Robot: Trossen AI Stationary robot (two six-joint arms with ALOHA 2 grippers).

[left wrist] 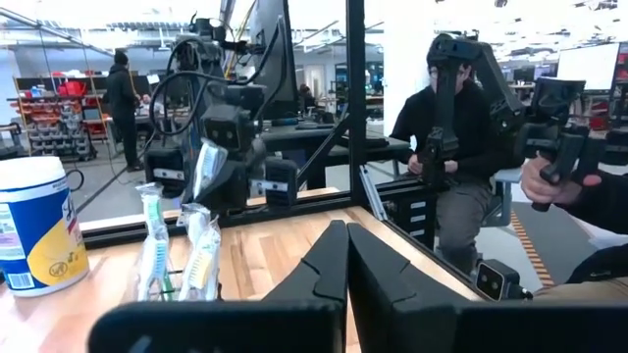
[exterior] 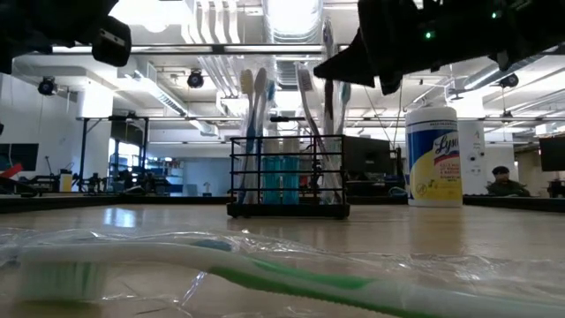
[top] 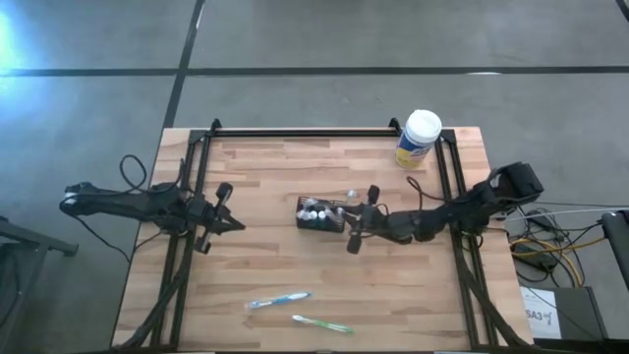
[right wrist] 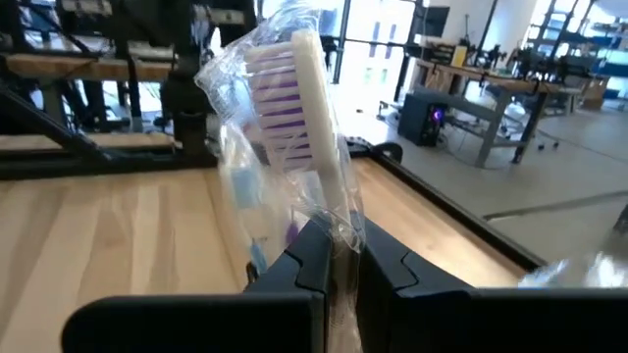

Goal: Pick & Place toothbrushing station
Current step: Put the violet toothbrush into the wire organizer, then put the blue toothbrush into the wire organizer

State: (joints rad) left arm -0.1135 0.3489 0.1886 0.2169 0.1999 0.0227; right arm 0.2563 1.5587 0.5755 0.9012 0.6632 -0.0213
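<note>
Black mesh holder near table centre, upright, already carrying several wrapped brushes standing bristles-up, as the low view shows. Several small white-topped pieces sitting across it, seen from above.

Right gripper just beside the holder's right end, fingers pinched on a wrapped toothbrush with purple bristles, held head-up in its clear sleeve. From the low view, gripper above and slightly right of the holder; whether the brush's handle has entered a compartment cannot be told.

Two more brushes lying flat near the front edge, well apart from the holder: a blue one and a green one, side by side, both in clear wrap. Green one stretched right across the foreground of the low view.

Left gripper waiting left of the holder, fingers closed together with nothing between them, pointing toward the holder.

Yellow canister with white lid at the back right, near the rear rail, not part of the job. A seated person beyond the table in the left wrist view.

Judged progress: well underway. Holder placed and partly filled, one brush in hand for insertion, blue and green still to be picked up and stood in the holder.
</note>
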